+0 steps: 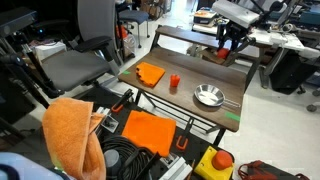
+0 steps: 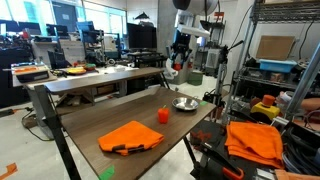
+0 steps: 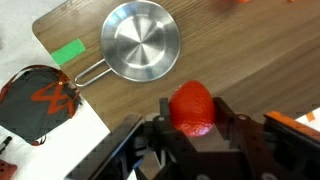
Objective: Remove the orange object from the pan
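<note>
Black gripper (image 3: 192, 122): clamped on the orange object (image 3: 191, 103), lower centre of the wrist view, a finger on either side.
Orange object: up in the air, clear of the pan (image 3: 140, 40).
Pan: shiny, empty, upper centre on the wooden table (image 3: 235, 60).
Progress: the lift-out looks done. What's left, I'd say, is setting the lump down elsewhere.
Arm (image 1: 240, 12): high at upper right, wrist pointing down, well apart from the pan.

A folded orange cloth (image 1: 150, 73) lies left of center on the wooden table (image 1: 195, 68); a small orange-red cup (image 1: 174, 83) stands just beside it.
</note>
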### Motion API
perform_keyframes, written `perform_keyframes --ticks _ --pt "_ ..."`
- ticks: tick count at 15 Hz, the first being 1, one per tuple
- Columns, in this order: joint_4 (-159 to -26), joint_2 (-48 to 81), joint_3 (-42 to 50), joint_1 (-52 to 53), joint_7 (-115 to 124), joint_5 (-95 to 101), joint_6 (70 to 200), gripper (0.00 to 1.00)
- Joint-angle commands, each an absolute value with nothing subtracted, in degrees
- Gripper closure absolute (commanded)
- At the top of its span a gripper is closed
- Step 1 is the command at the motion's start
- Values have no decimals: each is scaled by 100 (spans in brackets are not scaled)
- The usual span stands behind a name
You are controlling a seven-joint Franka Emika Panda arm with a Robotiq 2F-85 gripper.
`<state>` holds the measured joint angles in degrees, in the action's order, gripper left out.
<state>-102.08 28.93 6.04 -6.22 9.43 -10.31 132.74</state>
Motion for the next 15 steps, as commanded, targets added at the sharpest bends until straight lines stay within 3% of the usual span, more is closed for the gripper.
perform_keyframes --ticks 1,15 --pt "-9343 3623 557 -617 1459 -1172 13247 79" --pt "-6061 6519 777 -291 3152 -935 12657 79"
